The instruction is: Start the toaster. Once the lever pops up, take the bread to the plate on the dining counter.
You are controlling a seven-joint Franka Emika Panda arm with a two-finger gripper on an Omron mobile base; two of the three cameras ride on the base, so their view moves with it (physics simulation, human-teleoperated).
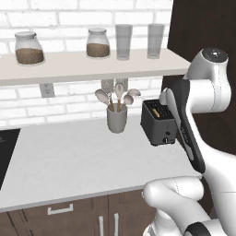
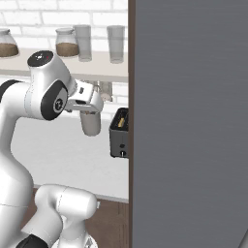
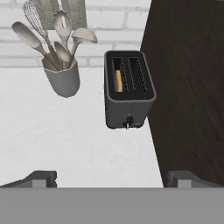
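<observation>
The black two-slot toaster (image 3: 128, 89) stands on the white worktop, hard against a dark panel on its right. A golden slice of bread (image 3: 118, 81) sits low in its left slot, and the small lever knob (image 3: 129, 120) shows on the narrow end face toward me. My gripper (image 3: 113, 179) hovers above and in front of the toaster, open, with nothing between its fingertips (image 3: 43, 178). In the base views the toaster (image 1: 158, 123) (image 2: 119, 133) sits just past my hand (image 2: 88, 100), with the bread (image 1: 158, 111) visible in the slot. The plate and the dining counter are out of view.
A grey utensil crock (image 1: 117, 119) (image 3: 62, 78) with spoons and a whisk stands left of the toaster. A shelf (image 1: 92, 64) above holds jars and glasses. A tall dark cabinet side (image 3: 188, 87) (image 2: 189, 121) borders the right. A black cooktop (image 1: 7, 152) lies far left.
</observation>
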